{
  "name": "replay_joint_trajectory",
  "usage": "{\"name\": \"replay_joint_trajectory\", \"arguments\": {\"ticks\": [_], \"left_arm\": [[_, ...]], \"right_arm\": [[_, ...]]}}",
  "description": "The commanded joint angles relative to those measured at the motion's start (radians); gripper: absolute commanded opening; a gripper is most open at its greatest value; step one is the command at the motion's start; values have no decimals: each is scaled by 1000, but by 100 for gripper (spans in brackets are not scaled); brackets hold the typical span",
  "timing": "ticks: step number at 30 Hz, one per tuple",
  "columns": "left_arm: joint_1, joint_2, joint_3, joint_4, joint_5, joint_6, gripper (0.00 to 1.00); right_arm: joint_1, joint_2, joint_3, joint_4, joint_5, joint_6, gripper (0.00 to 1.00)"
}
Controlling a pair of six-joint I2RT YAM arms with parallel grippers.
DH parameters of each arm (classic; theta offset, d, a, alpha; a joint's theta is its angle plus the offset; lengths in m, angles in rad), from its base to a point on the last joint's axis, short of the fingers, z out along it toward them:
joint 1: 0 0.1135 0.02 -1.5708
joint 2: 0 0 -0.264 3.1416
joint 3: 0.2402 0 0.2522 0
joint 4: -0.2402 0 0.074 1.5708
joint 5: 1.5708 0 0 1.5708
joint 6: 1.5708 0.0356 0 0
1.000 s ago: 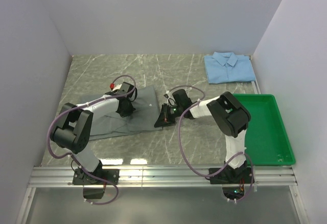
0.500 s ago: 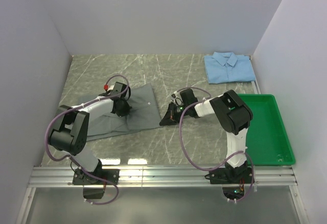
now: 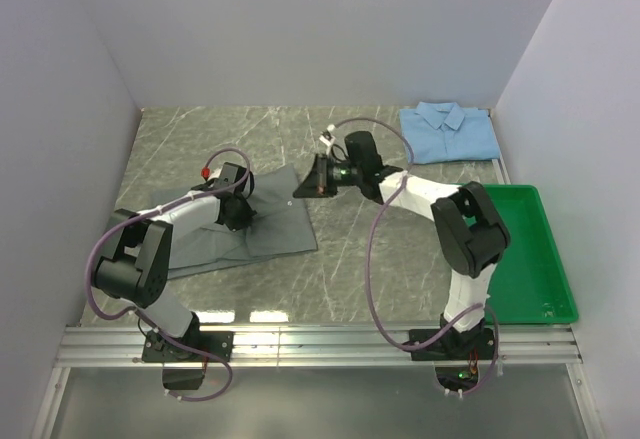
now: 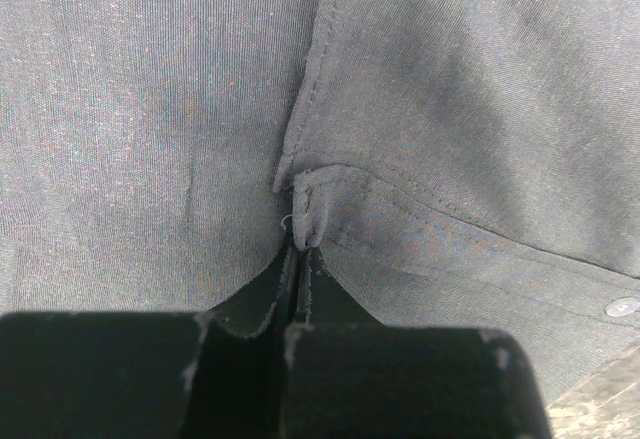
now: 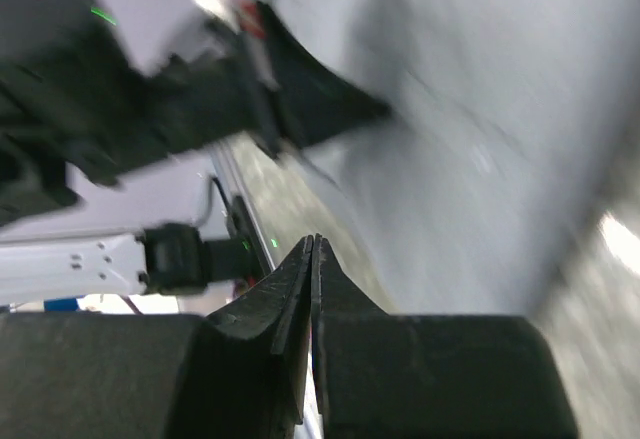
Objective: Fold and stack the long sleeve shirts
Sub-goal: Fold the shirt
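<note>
A grey long sleeve shirt (image 3: 270, 221) lies spread on the marble table, left of centre. My left gripper (image 3: 239, 216) rests on it, shut on a small pinched fold of its cloth (image 4: 303, 209) beside a stitched seam. One shirt button (image 4: 622, 307) shows at the right of the left wrist view. My right gripper (image 3: 304, 188) hovers by the grey shirt's far right corner, jaws shut with nothing between them (image 5: 312, 244). The right wrist view is blurred. A light blue long sleeve shirt (image 3: 448, 131) lies folded at the back right.
A green plastic tray (image 3: 522, 259) sits along the right side of the table. White walls close in the table on the left, back and right. A metal rail (image 3: 320, 344) runs along the near edge by the arm bases.
My right arm has swung from the grey shirt's near right hem up to its far right corner. The left gripper has kept its pinch and barely moved.
</note>
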Motion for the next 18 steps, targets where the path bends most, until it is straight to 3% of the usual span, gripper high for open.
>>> {"name": "replay_joint_trajectory", "arguments": {"ticks": [1,9,13,16,18], "left_arm": [[6,-11,-20,-28,-4,25,0],[6,-28,-48,-27,-1,19,0],[6,-26,-60,-34,10,15,0],[8,-25,-70,-39,18,13,0],[8,-28,-68,-45,19,16,1]], "right_arm": [[53,134,81,150,-7,62,7],[64,404,89,428,19,184,6],[53,431,46,426,66,182,6],[42,431,-11,518,57,244,5],[39,393,-19,463,86,192,5]]}}
